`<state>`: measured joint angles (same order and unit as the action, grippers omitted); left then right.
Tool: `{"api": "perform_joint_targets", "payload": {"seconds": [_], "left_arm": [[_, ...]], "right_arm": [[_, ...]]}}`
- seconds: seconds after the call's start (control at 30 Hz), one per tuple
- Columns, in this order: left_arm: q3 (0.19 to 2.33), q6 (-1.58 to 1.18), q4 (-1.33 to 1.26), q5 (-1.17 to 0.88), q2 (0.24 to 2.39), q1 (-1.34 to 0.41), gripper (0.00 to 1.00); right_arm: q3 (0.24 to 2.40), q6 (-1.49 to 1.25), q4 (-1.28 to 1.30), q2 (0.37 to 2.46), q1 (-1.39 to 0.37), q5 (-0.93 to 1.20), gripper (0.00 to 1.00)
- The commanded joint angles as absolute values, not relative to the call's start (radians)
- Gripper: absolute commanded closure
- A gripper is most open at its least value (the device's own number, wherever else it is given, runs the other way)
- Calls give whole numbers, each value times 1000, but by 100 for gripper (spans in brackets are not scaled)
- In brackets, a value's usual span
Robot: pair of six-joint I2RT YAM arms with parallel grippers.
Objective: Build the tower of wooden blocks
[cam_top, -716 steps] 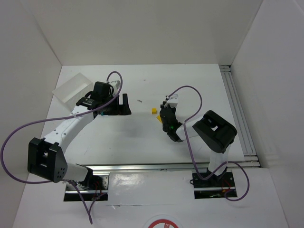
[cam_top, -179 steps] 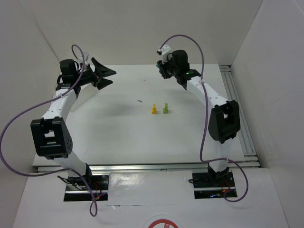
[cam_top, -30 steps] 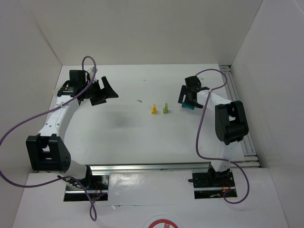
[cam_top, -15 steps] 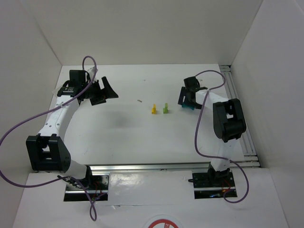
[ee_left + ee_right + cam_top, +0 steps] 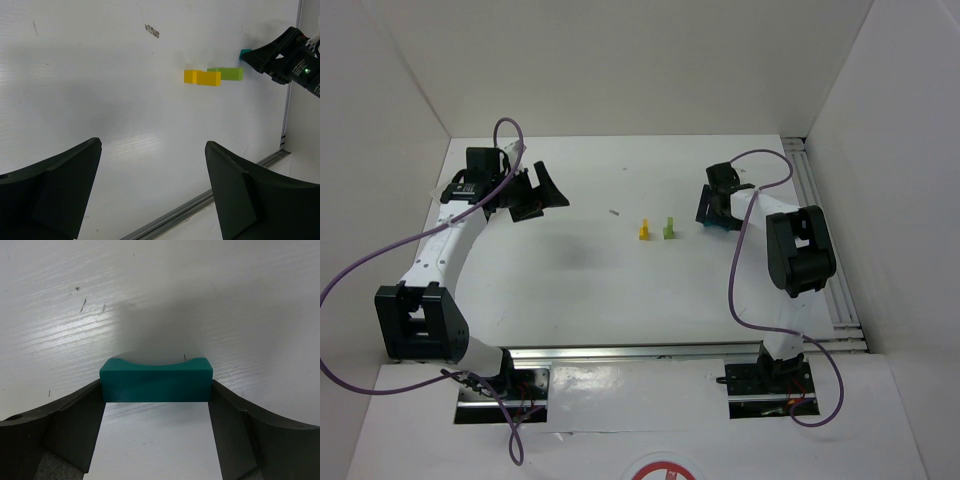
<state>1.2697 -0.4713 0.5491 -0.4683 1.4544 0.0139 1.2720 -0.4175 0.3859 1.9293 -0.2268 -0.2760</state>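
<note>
The yellow block and the light green block stand side by side, a small gap between them, in the middle of the table. In the left wrist view the yellow block partly overlaps the green block. The teal arch lies on the table to their right, curved side facing away from the camera. My right gripper has a finger against each end of it. From above, the teal arch peeks out under the right gripper. My left gripper hangs open and holds nothing at far left.
A small dark scrap lies on the table left of the blocks. Metal rails run along the right edge. White walls enclose the table on three sides.
The right gripper's fingers have drawn inward onto the ends of the teal arch and the wrist shifted slightly left. The left arm and both pillar blocks have not moved.
</note>
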Motion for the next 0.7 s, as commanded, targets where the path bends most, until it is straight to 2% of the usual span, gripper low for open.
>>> {"api": "perform_joint_targets", "payload": {"seconds": [0.0,0.1,0.4,0.67], "left_arm": [[1308,-451,543,-479,1454,9,3],[1308,-451,543,-479,1454,9,3],[1308,-451,552,-460,1454,9,3],[1308,-442,563,-430,1427,9,3]], "right_arm": [[1298,-416,353,1913,-233,-288,20],[1298,-407,362,1902,-233,-307,23],[1327,-367,455,1793,-233,-307,23],[1455,-348,624,1720,-276,-255,23]]}}
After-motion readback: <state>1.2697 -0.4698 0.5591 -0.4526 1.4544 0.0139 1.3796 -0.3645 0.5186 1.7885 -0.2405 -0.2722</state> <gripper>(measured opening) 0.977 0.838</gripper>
